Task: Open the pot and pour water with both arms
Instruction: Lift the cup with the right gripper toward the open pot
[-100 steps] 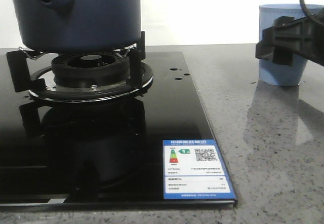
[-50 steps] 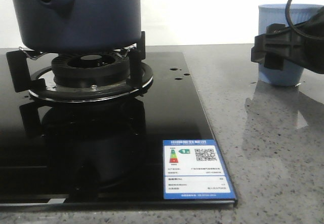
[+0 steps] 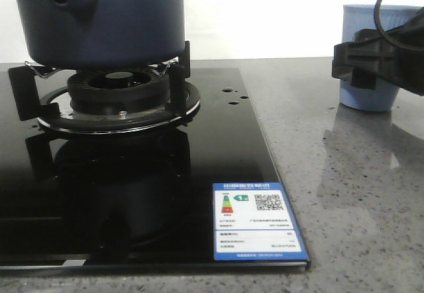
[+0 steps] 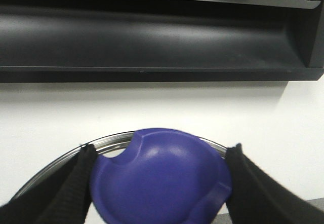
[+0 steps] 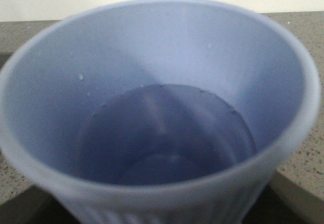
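Now left gripper (image 4: 159, 183) pinching purple lid (image 4: 159, 181) between spread fingers. Pot (image 3: 99, 14) sitting on gas burner (image 3: 116, 97). Right gripper (image 3: 371, 64) closing around water-filled cup (image 3: 371, 58); grip state unclear. Next: lifting cup, tipping over pot.

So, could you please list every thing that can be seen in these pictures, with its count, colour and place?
pot: one, dark navy blue, on the burner's supports at the front view's left.
gas burner: one, black with a metal ring, under the pot.
stove top: one, glossy black glass, on the counter.
energy label: one, blue and white, near corner of the stove top.
cup: one, light blue, ribbed, holding water, on the counter at the right.
counter: one, grey speckled stone.
lid: one, blue-purple with metal rim, between the left tool's fingers.
shelf: one, black, on the white wall.
left tool: one, black, around the lid.
right tool: one, black, around the cup.
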Tool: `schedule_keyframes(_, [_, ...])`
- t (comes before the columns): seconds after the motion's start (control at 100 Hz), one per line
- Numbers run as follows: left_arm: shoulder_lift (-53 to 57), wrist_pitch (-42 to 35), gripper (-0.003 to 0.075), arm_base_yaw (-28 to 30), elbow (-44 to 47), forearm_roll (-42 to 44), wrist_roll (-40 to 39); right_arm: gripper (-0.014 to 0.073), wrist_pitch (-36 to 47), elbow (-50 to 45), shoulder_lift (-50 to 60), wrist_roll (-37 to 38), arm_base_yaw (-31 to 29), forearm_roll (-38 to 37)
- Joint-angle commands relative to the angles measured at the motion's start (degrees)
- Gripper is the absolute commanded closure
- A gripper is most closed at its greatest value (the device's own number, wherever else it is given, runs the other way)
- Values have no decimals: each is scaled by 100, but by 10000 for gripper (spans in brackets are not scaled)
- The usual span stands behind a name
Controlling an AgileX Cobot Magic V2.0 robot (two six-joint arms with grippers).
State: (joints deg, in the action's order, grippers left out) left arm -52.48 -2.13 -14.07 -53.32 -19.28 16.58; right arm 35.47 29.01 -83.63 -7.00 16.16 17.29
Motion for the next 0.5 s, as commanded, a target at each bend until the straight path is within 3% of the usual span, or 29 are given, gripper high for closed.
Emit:
schedule_keyframes(0.0, [90,-579,380,13,-214,16,-10,268,548,157,269,-12,7,-190])
schedule_keyframes(0.2, [90,-579,380,13,-214,16,-10,268,472,191,730,-12,7,-593])
schedule_keyframes(0.35, [90,-579,380,13,-214,16,-10,268,-472,529,1109,-12,7,-1394])
schedule_keyframes(0.49, [90,-579,380,13,-214,16,-10,268,-1372,1067,1318,-12,18,-1682])
